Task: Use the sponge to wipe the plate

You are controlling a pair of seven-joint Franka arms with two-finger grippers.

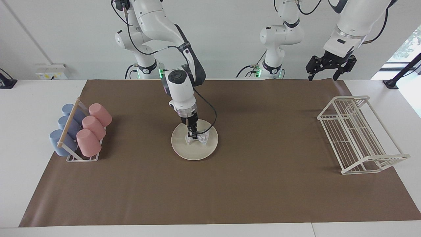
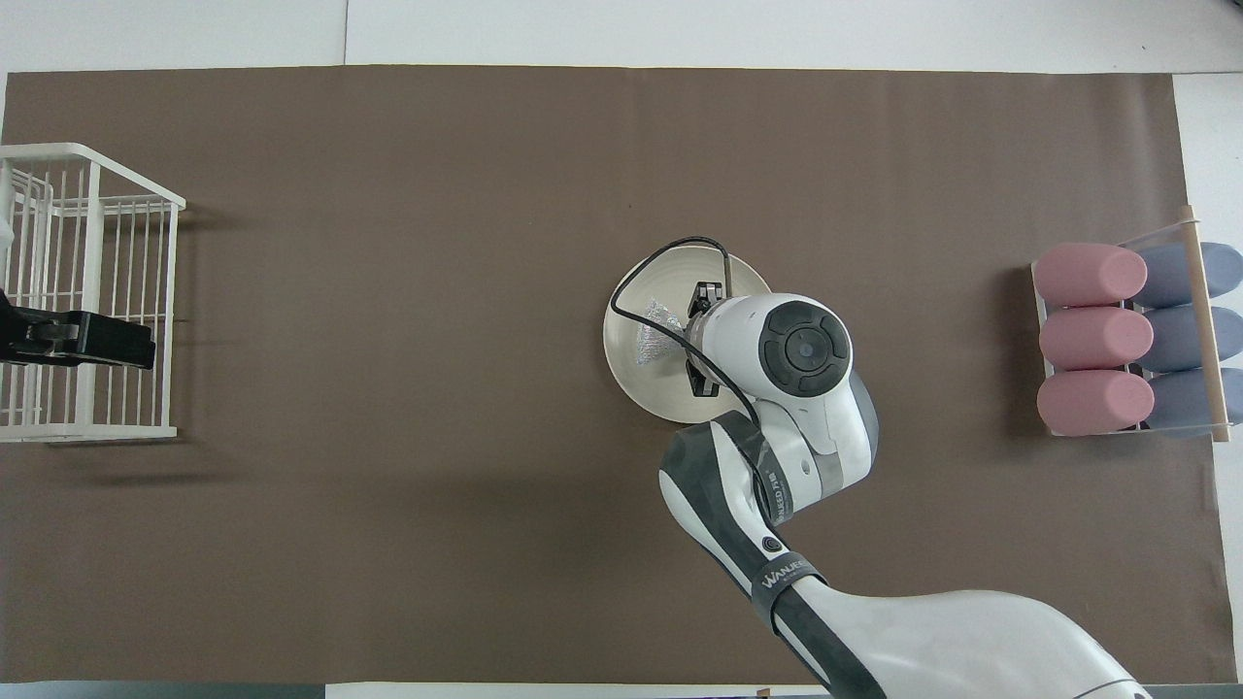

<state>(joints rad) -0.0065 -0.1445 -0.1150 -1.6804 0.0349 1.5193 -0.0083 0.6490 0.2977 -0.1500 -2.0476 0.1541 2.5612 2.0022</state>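
Note:
The cream-white plate lies flat on the brown mat at mid-table. On it rests the glittery silver sponge, pinched at its middle by my right gripper, which is shut on it and points straight down. The sponge presses on the plate's middle, a little toward the left arm's end. From overhead, the right wrist covers that gripper and part of the plate. My left gripper hangs open and empty, high over the mat's edge by the wire rack.
A white wire rack stands at the left arm's end of the mat. A holder with several pink and blue cups sits at the right arm's end. A black cable loops from the right wrist over the plate.

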